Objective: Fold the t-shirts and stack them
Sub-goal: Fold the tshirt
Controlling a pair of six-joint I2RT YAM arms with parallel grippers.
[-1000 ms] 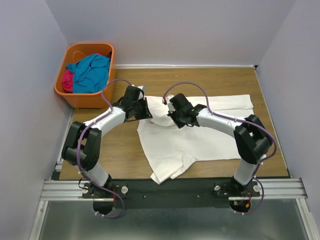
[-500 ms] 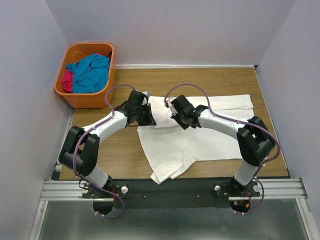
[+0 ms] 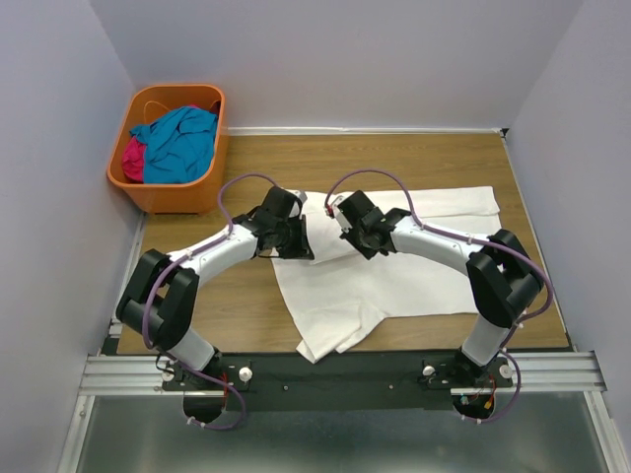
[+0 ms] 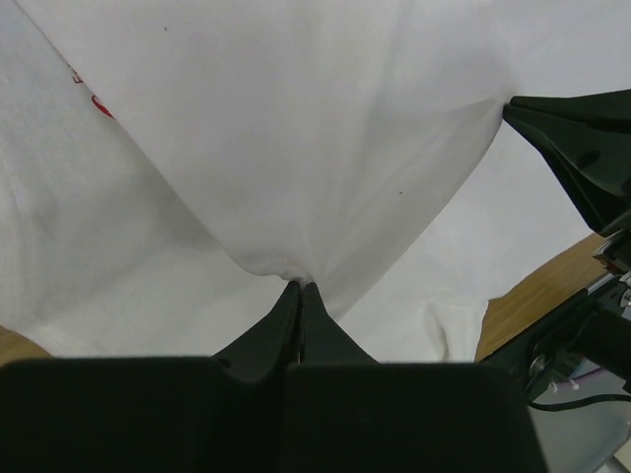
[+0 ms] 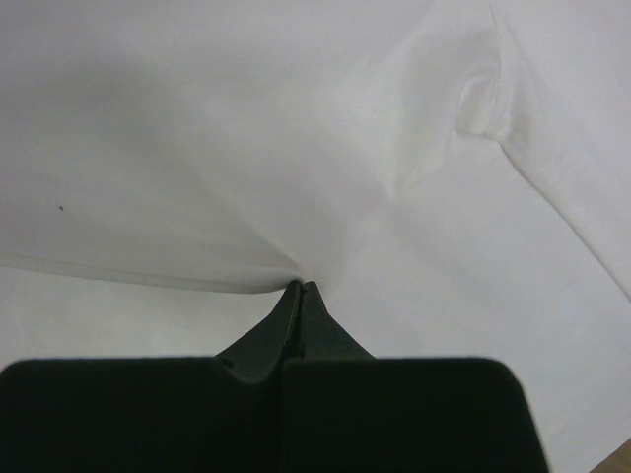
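Note:
A white t-shirt (image 3: 394, 286) lies spread on the wooden table (image 3: 232, 301), rumpled at its near left corner. My left gripper (image 3: 292, 239) is shut on a pinch of its cloth near the shirt's far left edge. My right gripper (image 3: 358, 229), a short way to the right, is shut on another pinch. In the left wrist view the white t-shirt (image 4: 296, 128) pulls taut up from my left gripper (image 4: 299, 286), with small red print marks (image 4: 99, 103) at the left. In the right wrist view a fold of the white t-shirt (image 5: 246, 128) meets my right gripper (image 5: 301, 286).
An orange basket (image 3: 177, 91) stands at the far left corner, holding a teal-blue t-shirt (image 3: 182, 143) and a magenta t-shirt (image 3: 131, 158). Grey walls close in the table on three sides. A black rail (image 3: 335, 379) carries both arm bases at the near edge.
My left gripper has moved right and toward the near edge with its cloth. The raised flap between the two grippers is still held up. The right gripper shifted only slightly.

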